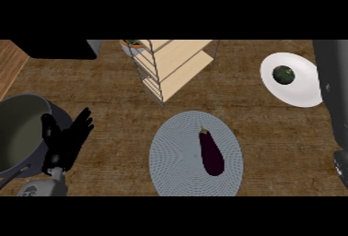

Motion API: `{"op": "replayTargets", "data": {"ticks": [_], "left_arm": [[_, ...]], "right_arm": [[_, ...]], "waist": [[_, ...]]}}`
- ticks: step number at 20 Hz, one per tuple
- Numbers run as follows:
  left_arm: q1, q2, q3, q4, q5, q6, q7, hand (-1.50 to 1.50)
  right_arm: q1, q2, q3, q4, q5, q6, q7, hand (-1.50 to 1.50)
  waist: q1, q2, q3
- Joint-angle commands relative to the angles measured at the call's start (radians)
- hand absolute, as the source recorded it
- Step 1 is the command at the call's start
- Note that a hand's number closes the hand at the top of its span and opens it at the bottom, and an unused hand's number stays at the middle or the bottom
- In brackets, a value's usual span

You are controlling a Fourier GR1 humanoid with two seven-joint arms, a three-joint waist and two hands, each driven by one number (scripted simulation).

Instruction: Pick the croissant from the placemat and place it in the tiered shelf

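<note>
A dark purple eggplant [211, 152] lies lengthwise on the round grey placemat [176, 161] at the counter's front middle; I see no croissant. The wooden tiered shelf [174, 65] with a wire frame stands behind the mat, at the back middle. My left hand [65, 138] is open, fingers up, at the left, beside a pot and well apart from the mat. My right hand does not show.
A large grey pot [20, 133] sits at the left edge. A white plate [302, 87] with a dark green round item [282, 74] is at the back right. A dark bulky shape [336, 92] runs along the right edge. A black object [58, 48] is at the back left.
</note>
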Motion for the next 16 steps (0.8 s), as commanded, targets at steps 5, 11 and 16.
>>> {"op": "replayTargets", "data": {"ticks": [5, 11, 16], "left_arm": [[0.031, -0.009, -0.006, -0.061, -0.007, 0.009, 0.032, 0.00], [0.026, -0.005, 0.004, 0.002, -0.013, -0.025, -0.031, 0.00], [-0.016, 0.026, 0.026, -0.021, 0.015, -0.051, 0.040, 0.00]], "right_arm": [[-0.111, 0.019, 0.057, 0.297, 0.124, -0.031, -0.220, 1.50], [-0.156, 0.063, 0.086, 0.486, 0.231, -0.169, -0.375, 1.50], [-0.225, 0.050, 0.051, 0.635, 0.247, -0.195, -0.430, 1.50]], "waist": [[0.013, 0.002, 0.000], [0.022, 0.008, 0.000], [0.028, 0.010, 0.000]]}}
